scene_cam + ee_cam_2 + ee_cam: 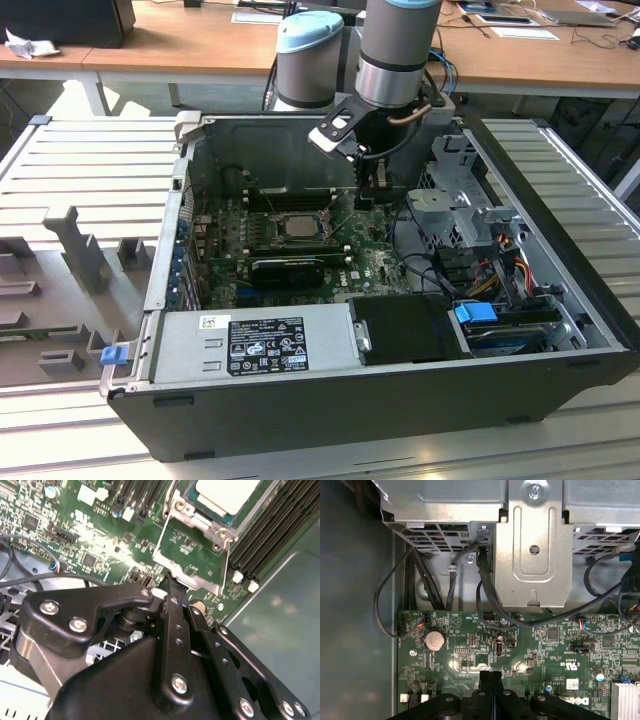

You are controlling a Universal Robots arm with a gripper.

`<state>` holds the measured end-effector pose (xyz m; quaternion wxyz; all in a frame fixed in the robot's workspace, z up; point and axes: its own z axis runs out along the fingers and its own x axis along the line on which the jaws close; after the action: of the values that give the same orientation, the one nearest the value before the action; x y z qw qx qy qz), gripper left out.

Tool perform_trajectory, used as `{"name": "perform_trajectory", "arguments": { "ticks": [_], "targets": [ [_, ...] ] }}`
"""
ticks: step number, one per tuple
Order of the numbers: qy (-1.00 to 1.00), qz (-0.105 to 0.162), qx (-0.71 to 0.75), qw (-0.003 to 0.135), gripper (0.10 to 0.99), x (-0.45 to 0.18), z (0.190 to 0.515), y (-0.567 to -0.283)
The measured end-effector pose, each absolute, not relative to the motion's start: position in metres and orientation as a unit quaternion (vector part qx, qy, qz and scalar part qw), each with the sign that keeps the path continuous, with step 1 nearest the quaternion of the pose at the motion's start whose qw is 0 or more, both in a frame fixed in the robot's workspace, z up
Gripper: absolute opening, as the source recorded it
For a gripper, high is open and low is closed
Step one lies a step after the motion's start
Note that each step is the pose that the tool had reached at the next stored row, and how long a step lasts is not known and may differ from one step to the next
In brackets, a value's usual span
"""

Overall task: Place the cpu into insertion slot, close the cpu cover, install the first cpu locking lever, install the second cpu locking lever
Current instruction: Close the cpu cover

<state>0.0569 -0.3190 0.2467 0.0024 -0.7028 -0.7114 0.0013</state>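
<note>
The cpu (297, 225), a pale square chip, lies in the insertion slot (270, 227) on the green board inside the open computer case. In the second wrist view the cpu (227, 495) sits flat in the socket. The cpu cover (175, 564), a thin silvery frame, stands swung open away from the socket, and green board shows through its window. My gripper (170, 582) is shut, its tips right at the cover's free edge. They do not pinch it. In the exterior view the gripper (365, 198) hangs just to the right of the socket. The fingertips (486, 680) lie pressed together.
Black memory slots (265, 535) flank the socket. A metal drive cage (535, 555) with black cables (485, 590) lies beyond the board's edge. A coin battery (434, 640) sits on the board. A black card (290, 268) and the power supply (255, 345) stand nearer the case front.
</note>
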Motion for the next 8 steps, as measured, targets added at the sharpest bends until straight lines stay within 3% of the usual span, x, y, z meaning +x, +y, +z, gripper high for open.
{"name": "perform_trajectory", "arguments": {
  "ticks": [8],
  "targets": [
    [-0.711, 0.001, -0.703, 0.002, 0.106, 0.0536, 0.2466, -0.319]
  ]
}}
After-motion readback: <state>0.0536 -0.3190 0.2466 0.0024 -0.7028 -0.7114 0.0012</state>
